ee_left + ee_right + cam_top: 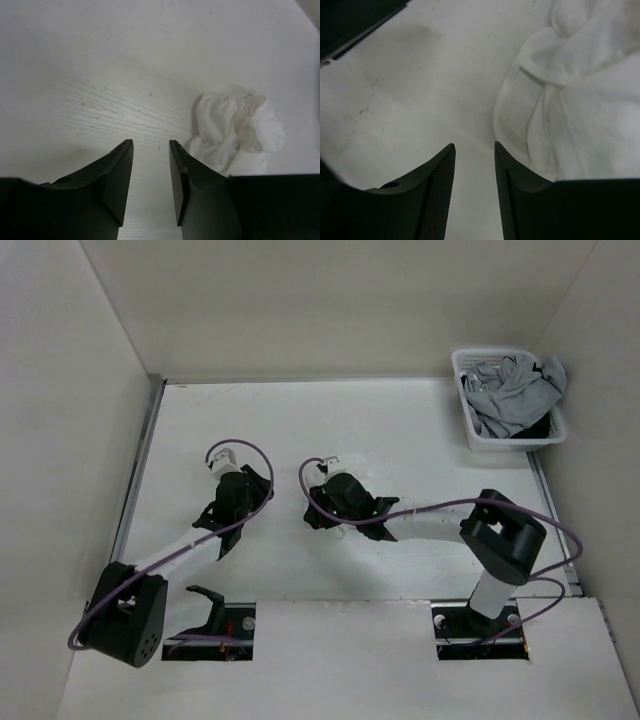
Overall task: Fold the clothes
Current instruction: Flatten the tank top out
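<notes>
- Jaws of the left end effector stood partly apart over the desk, with nothing between them.
- The clothes lay to its right, a crumpled white heap on the desk; I judged them thin, light and limp, easy to drag.
- The right end effector, just beside the heap, was also open and empty; the banded hem near it looked the best place to pinch.

Right of the right gripper, the white garment runs out of view (near part hidden behind the gripper itself).
</notes>
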